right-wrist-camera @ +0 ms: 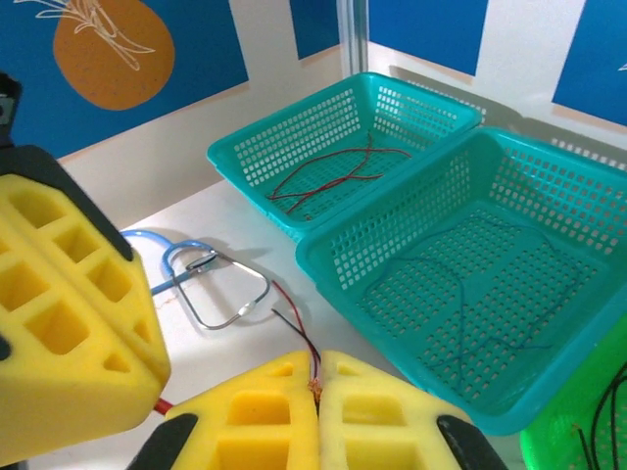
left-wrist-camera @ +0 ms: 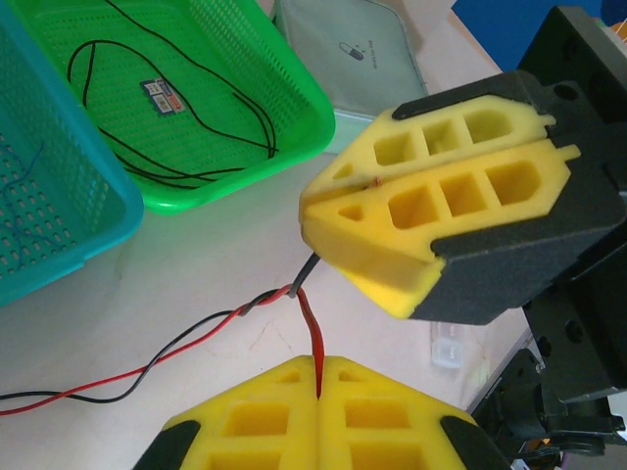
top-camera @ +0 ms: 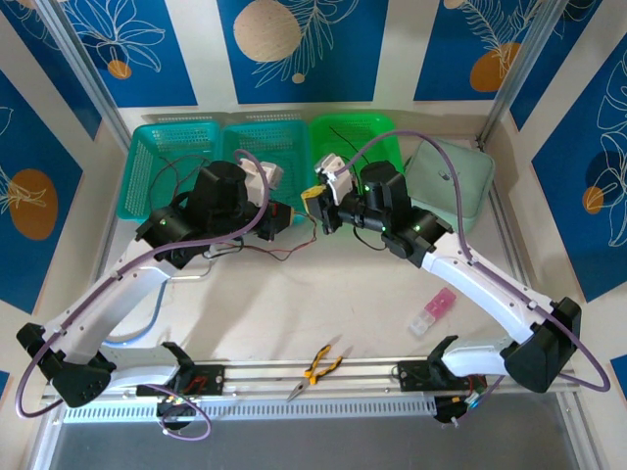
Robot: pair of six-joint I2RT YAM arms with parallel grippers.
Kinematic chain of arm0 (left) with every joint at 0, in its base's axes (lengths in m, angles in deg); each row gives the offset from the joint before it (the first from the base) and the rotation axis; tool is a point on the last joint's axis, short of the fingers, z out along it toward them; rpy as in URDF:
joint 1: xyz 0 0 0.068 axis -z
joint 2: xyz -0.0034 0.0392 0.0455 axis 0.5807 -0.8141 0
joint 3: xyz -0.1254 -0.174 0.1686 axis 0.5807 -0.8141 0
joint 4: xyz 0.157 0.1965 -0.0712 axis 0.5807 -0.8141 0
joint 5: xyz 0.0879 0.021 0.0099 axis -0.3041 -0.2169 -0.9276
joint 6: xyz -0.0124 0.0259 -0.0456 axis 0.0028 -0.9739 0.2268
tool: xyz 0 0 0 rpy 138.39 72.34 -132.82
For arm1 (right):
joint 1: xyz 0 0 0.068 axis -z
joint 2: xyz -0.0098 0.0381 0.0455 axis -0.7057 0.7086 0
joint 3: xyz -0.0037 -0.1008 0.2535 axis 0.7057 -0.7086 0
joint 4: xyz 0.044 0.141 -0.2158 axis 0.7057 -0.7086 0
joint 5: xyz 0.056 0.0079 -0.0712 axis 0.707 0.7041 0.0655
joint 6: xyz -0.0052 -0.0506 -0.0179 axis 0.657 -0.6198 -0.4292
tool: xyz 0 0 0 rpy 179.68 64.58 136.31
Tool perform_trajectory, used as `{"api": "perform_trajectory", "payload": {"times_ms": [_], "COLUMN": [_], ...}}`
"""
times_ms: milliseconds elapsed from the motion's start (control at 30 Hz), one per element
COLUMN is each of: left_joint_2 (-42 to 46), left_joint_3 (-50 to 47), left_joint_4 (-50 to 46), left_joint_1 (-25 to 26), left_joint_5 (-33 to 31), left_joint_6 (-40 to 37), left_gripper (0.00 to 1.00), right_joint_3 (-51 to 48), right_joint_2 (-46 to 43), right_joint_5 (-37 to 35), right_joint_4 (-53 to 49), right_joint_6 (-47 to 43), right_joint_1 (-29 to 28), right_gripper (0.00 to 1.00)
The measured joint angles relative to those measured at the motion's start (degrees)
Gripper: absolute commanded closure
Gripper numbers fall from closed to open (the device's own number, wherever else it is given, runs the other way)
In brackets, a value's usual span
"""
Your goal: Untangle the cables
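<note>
Cables (top-camera: 284,255): thin red and dark pair held up above mid-table, on the near side of the green basket (top-camera: 377,125).

Top view: your left gripper (top-camera: 282,217) and right gripper (top-camera: 320,208) sit almost touching. The pair trails left from between them, so the left arm is nearer.

Left wrist view: the left gripper is clamped on the red strand (left-wrist-camera: 315,338). The right gripper, just beyond it, pinches the end of the dark strand (left-wrist-camera: 309,266). The twisted joint lies between the two grips, and the long run leaves to the left.

Right wrist view: the right gripper is closed tight on its strand, which runs away up the view, slightly left.

Judgement: your next pull should part the grippers along the line joining them.
</note>
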Motion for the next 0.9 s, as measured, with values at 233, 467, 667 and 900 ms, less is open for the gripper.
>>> {"api": "perform_trajectory", "payload": {"times_ms": [233,467,667,900], "left_joint_2": [2.0,5.6,7.5,9.5], "left_joint_3": [0.0,0.0,0.0,-0.1], "left_joint_4": [-0.4,-1.3,-4.3,-9.2], "left_joint_1": [-2.8,-6.6,-11.3,-17.8], "left_joint_5": [0.0,0.1,0.7,-0.3], "left_joint_6": [0.0,0.0,-0.3,-0.3], "left_gripper": [1.0,1.0,1.0,1.0], "right_joint_3": [0.0,0.0,0.0,0.0], "right_joint_2": [-6.3,-18.2,-23.8,-26.7], "right_joint_5": [-7.1,-13.7,-18.5,-22.5], "right_joint_4": [-0.9,-2.1,-2.9,-3.5], "right_joint_6": [0.0,0.0,0.2,0.4], "right_joint_1": [0.9,8.4,15.1,23.2], "right_gripper": [1.0,1.0,1.0,1.0]}}
